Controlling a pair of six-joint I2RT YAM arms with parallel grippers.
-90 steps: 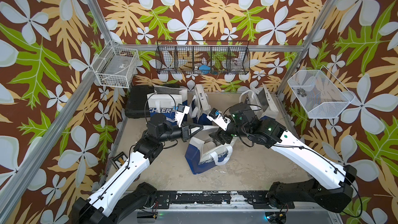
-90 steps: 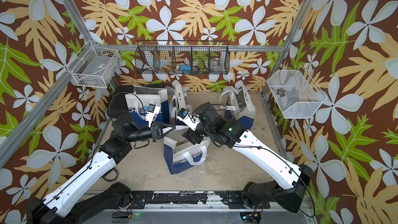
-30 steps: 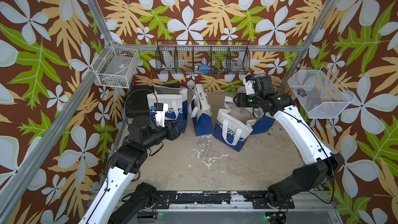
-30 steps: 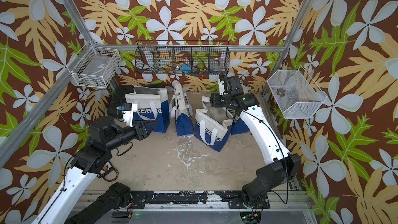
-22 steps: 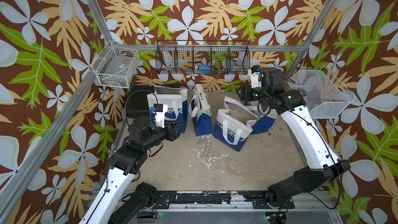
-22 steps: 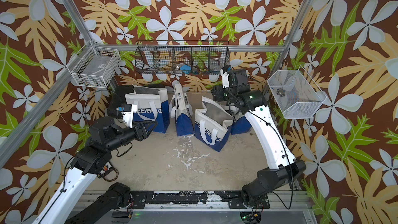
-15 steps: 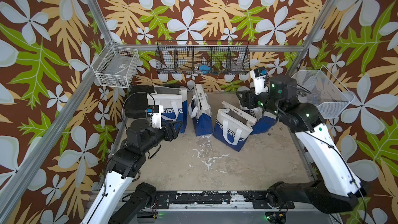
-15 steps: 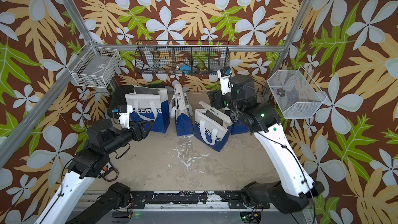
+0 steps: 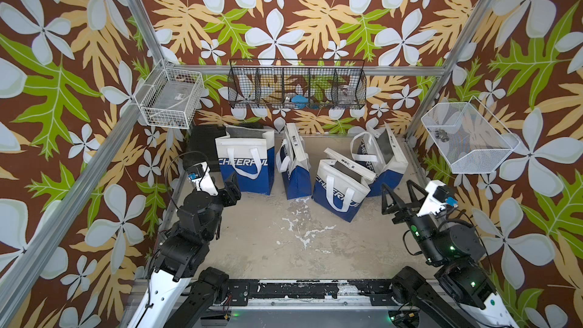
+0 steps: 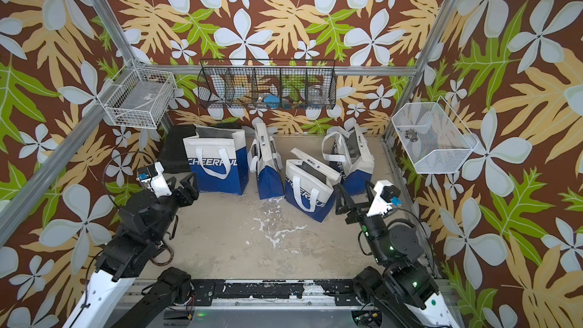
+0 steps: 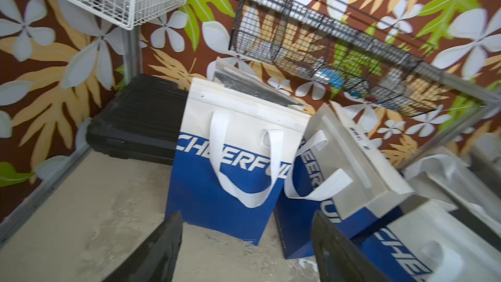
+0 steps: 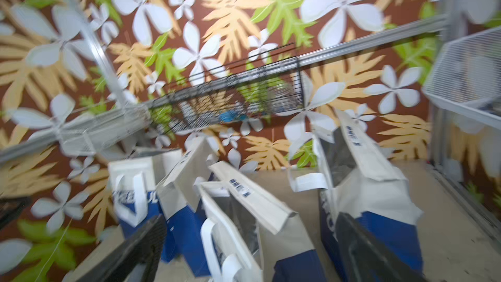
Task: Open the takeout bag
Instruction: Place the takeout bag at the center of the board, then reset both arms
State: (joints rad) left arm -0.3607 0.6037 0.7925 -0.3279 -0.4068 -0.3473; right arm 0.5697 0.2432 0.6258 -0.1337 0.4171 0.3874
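Pulled my arms back near; left pincer [image 10: 182,181], right pincer [image 9: 397,186] both released, empty (takeout bag [image 9: 339,190] just far-left of the right one).

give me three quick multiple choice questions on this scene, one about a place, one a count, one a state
1. Where does the black plastic case sit?
A. in the back corner, near the white wire basket
B. on top of a bag
C. at the front edge, between the arms

2. How many blue-and-white takeout bags stand on the table?
A. two
B. four
C. six

3. How is the right claw?
A. shut on a bag handle
B. shut on nothing
C. open, holding nothing

Answers: 1 A, the case lies against the back wall beside the end bag; 2 B, four bags stand in a row in both top views; 3 C, its jaws stand wide apart, clear of the nearest bag.
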